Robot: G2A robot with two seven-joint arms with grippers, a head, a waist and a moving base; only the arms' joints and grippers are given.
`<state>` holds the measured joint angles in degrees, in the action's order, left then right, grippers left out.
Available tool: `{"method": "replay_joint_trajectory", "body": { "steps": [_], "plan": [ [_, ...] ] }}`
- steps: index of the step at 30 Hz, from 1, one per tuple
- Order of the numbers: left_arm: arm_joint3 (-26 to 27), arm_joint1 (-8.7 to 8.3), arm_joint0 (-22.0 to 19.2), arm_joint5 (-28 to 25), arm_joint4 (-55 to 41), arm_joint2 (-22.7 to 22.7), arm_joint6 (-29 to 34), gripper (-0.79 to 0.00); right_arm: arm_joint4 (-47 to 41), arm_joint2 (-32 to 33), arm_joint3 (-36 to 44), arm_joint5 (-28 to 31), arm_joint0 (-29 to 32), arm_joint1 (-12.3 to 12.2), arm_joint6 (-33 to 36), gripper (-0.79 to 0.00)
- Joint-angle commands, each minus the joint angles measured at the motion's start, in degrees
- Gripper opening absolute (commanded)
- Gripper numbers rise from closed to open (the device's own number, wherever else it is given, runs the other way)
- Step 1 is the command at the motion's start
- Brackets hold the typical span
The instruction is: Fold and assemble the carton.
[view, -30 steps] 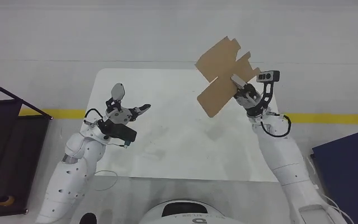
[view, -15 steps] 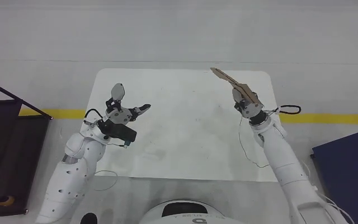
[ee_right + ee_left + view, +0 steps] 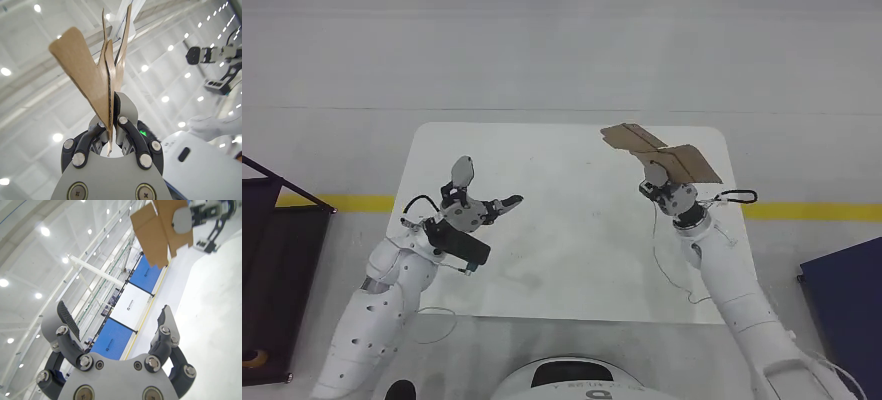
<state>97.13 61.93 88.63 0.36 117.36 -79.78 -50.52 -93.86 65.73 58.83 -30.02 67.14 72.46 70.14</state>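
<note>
So, nearest on the left side of the white table [image 3: 572, 270], the left gripper [image 3: 485, 187] hangs above the surface with its jaws spread wide. Over on the right and a bit farther back, the right gripper [image 3: 655, 182] has its jaws pinching one edge of the carton [image 3: 667, 155]. That brown cardboard is held up off the table above the far right corner, mostly flat, with its flaps splaying apart.
</note>
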Motion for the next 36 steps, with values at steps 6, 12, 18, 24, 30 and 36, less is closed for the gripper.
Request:
{"method": "replay_joint_trajectory", "body": {
  "steps": [6, 12, 18, 24, 30, 36],
  "plan": [
    [-8.0, 1.48, -7.0, -9.0, -13.9, 7.4, -5.8, 0.0, -15.3, -9.1, -4.7, -6.5, -3.9, 4.1, -2.4, -0.785],
    [-8.0, 1.48, -7.0, -9.0, -13.9, 7.4, -5.8, 0.0, -20.5, -9.2, -2.5, -7.0, -3.6, 4.4, -2.9, -0.785],
    [-8.0, 1.84, -6.3, -16.3, -24.0, 8.4, -6.7, 0.0, -20.5, -9.2, -2.5, -7.0, -3.6, 4.4, -2.9, -0.785],
    [-16.3, 3.14, -9.8, -34.0, -48.1, 11.3, 0.2, 0.0, -29.2, -9.5, -0.4, -12.8, -2.3, 5.4, -8.7, -0.785],
    [-23.0, 4.65, -13.5, -45.9, -72.6, 16.7, 19.8, 0.0, -32.8, -11.0, 0.0, -17.0, -2.2, 6.6, -12.9, -0.785],
    [-22.2, 5.01, -16.6, -49.3, -84.9, 19.0, 35.7, 0.0, -36.1, -12.1, 0.2, -19.5, -2.5, 8.0, -15.4, -0.785]
  ]
}}
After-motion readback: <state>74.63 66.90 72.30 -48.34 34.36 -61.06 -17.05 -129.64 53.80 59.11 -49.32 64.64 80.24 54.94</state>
